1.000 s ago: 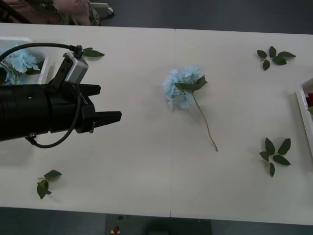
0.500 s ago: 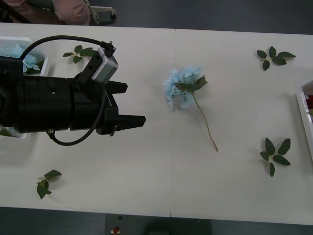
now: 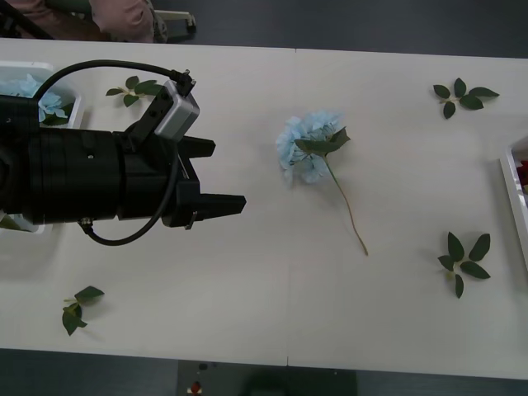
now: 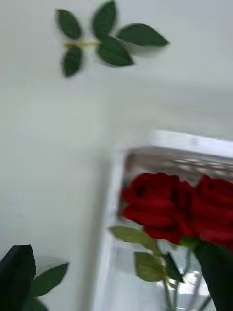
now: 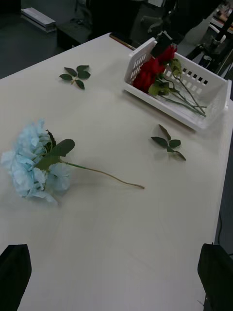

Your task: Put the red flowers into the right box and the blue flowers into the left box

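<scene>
1. Far left of the white bench [image 3: 272, 297]: the left box [image 3: 73, 115], a white translucent plastic bin, is largely covered by the black left arm; pale-blue flower heads [image 3: 37, 95] lie inside it
2. The left hand [image 3: 224, 175], black and two-fingered, hovers above the bench just right of that bin, pointing toward the middle; its fingers [image 3: 223, 203] stand apart and hold nothing. In the left wrist view the two fingertips [image 5: 14, 272] sit at opposite corners, wide apart
3. Loose green leaf sprigs lie near the left hand: one beyond it [image 3: 136, 87] by the far edge, one [image 3: 76, 309] near the front edge
4. Centre of the bench: one blue flower [image 3: 309, 147], a fluffy pale-blue petal cluster with a large green leaf and a thin stem, lies flat and free, its head toward the far side and its stem running toward the front right. It is apart from the left hand, to that hand's right [image 5: 36, 163]
5. Right of centre: two further leaf sprigs, one [image 3: 462, 95] at the far side, one [image 3: 462, 262] nearer the front
6. Far right edge: the right box [image 3: 513, 198], a white slotted-wall plastic tray, holds the red flowers [image 5: 155, 70], deep-red roses on green stems, lying inside it with heads at one end
7. Right hand: its fingers stand wide open; the right wrist view looks at the red rose heads [image 4: 160, 204] over the tray rim [image 4: 114, 204]
</scene>
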